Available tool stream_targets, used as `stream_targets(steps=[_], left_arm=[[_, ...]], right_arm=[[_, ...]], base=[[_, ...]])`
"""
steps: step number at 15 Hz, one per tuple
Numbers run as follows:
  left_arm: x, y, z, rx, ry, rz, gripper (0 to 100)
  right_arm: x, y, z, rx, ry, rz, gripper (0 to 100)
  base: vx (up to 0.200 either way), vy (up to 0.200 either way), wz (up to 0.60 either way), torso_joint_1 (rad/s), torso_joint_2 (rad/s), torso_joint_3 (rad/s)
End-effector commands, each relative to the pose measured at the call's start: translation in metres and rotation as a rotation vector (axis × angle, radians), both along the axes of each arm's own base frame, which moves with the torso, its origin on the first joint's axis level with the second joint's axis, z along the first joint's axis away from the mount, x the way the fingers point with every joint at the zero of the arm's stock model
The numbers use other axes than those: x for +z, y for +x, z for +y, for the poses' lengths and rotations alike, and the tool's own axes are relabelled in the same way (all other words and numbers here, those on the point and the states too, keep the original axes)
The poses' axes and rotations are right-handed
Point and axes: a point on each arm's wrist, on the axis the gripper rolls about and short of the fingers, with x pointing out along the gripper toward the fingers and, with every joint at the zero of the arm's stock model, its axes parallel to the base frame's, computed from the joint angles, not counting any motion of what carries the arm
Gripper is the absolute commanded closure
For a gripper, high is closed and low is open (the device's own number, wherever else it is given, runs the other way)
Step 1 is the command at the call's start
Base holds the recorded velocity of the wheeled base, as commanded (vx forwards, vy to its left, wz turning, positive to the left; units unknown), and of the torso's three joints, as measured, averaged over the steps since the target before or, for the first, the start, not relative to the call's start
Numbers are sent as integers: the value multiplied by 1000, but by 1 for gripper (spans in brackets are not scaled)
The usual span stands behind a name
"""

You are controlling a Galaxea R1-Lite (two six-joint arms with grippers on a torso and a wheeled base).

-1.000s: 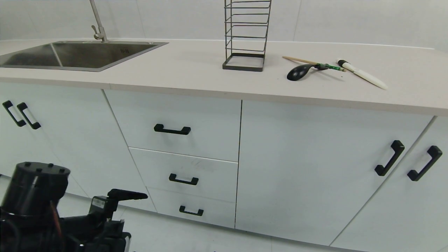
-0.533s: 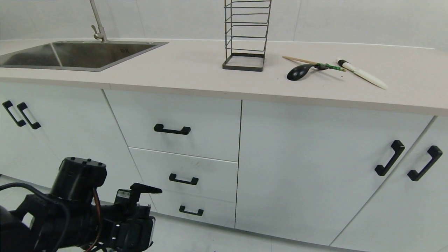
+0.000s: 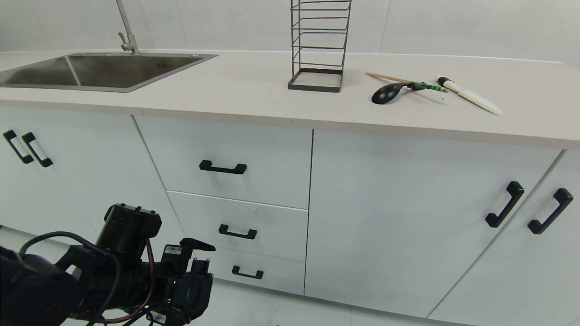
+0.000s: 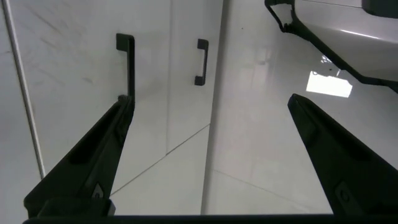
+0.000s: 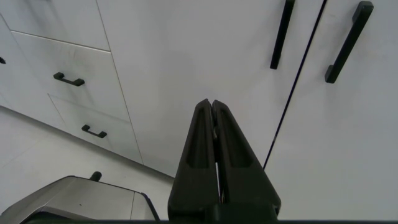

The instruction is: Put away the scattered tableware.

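jaws of the left gripper [image 4: 208, 102] stand spread, low before the drawer stack [image 3: 235, 199], likely readied for a handle so the tableware gets a home. the right gripper [image 5: 212, 106] has its jaws pressed together, holding nothing. on the bench [image 3: 226, 97], right of the wire rack [image 3: 319, 45], the black spoon [image 3: 388, 93] lies bowl front-left, handle back-right. the white utensil [image 3: 469, 96] slants back-left to front-right.
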Motion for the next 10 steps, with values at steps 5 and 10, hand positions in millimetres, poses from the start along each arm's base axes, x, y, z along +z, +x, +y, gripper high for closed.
stream_targets(steps=[5,10], left_arm=[[-33,24,-9,11,-14,13,0],[-46,36,-13,14,-20,-22,0]], right_arm=[[0,0,0,0,-2,1,100],[0,0,0,0,0,1,100]], base=[[0,0,0,0,0,0],[0,0,0,0,0,0]])
